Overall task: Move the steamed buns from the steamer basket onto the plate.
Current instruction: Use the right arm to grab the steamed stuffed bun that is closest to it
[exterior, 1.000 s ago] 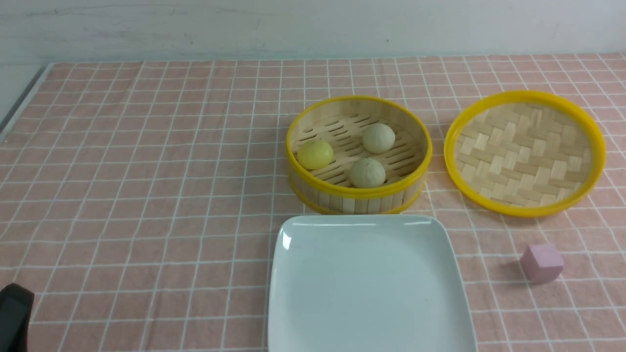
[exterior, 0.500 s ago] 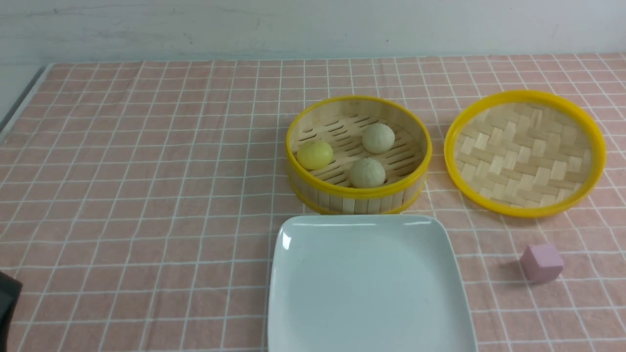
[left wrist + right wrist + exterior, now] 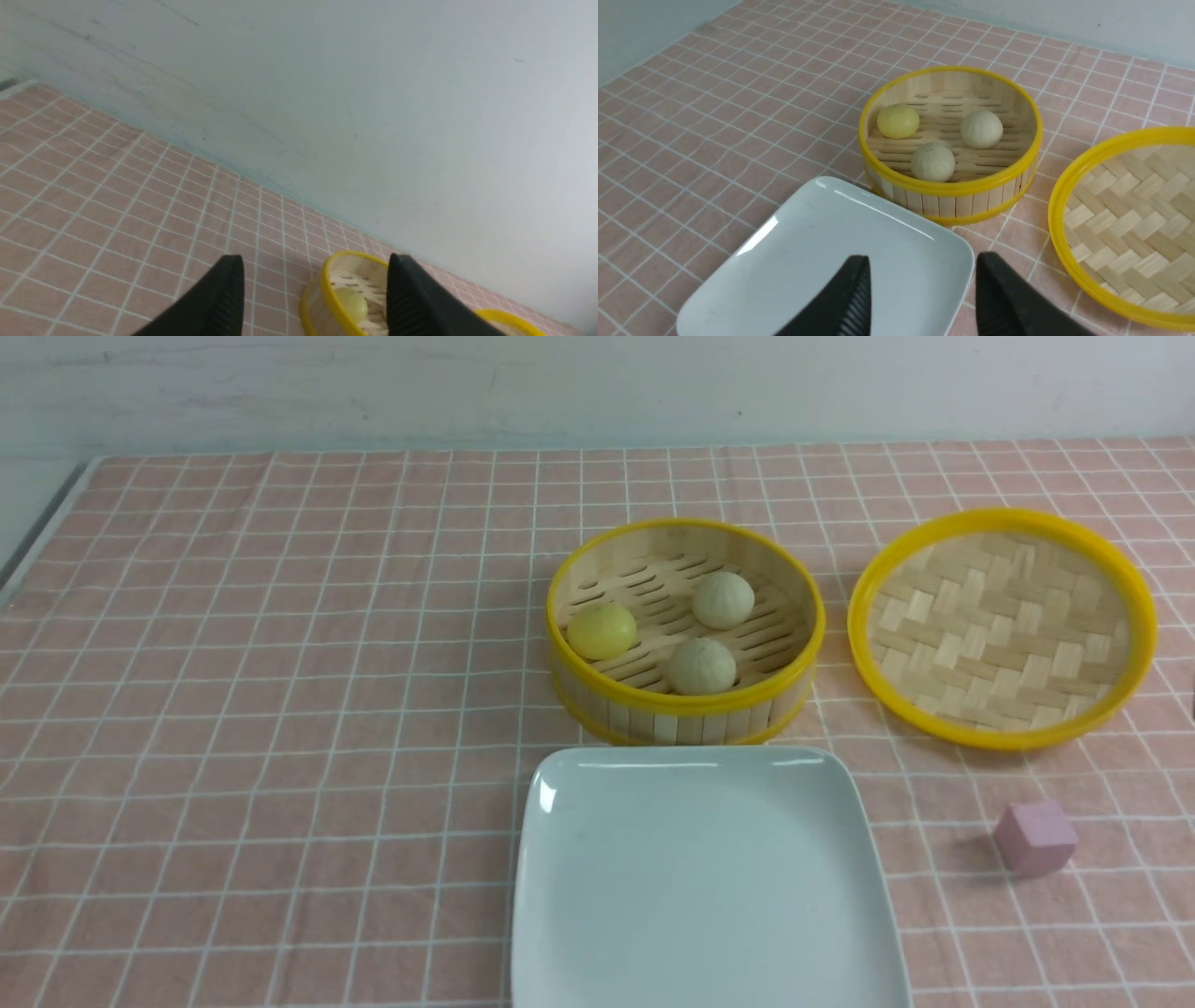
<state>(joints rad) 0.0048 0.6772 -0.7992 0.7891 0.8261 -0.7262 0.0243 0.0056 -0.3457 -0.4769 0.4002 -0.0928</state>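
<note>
The three buns [image 3: 702, 665] lie in the basket [image 3: 684, 709], apart from each other, the yellow one at its left. The plate [image 3: 700, 896] lies just in front of the basket, perhaps touching it. The left gripper [image 3: 315, 261] has its jaws spread, nothing between; the right gripper [image 3: 922, 261] also, high above the table.

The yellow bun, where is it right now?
In the front view the yellow bun sits inside the steamer basket, on its left side, left of the nearer pale bun, beyond the white plate.
</note>
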